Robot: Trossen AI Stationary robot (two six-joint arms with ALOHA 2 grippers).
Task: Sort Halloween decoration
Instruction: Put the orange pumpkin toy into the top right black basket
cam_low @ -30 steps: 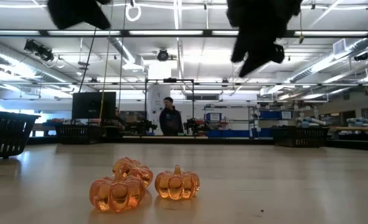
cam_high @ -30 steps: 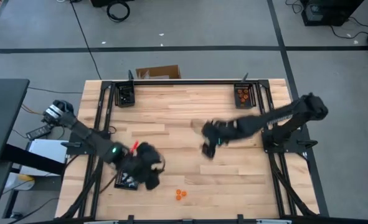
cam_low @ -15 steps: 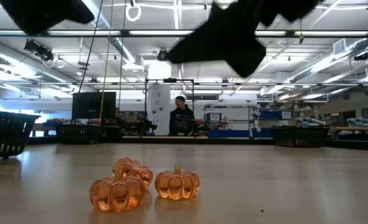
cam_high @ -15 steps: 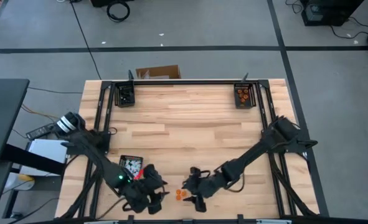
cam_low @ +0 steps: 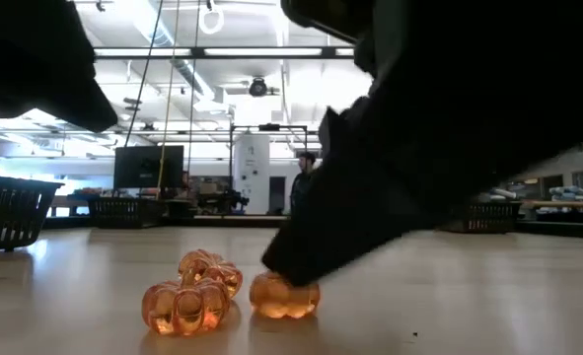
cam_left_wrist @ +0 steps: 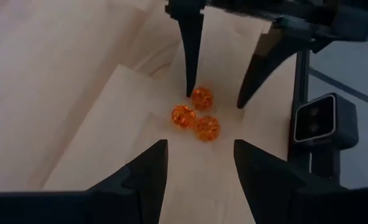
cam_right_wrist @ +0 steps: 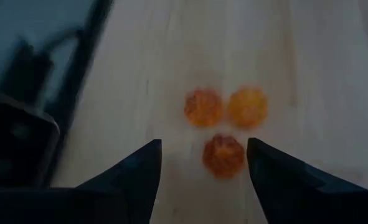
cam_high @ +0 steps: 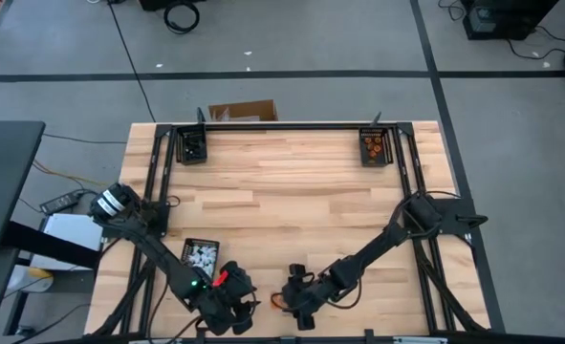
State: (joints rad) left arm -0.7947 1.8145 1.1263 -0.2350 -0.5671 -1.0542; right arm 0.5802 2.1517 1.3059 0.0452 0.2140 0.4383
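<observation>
At the high view's bottom centre, the right gripper [cam_high: 292, 298], fingers spread, straddles one orange pumpkin [cam_left_wrist: 202, 98]; next, pinch it.

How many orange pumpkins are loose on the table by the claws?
3, clustered near the front edge: one between the right claw tips, one beside it, one nearest the left claw. More orange pieces fill the far right tray.
</observation>
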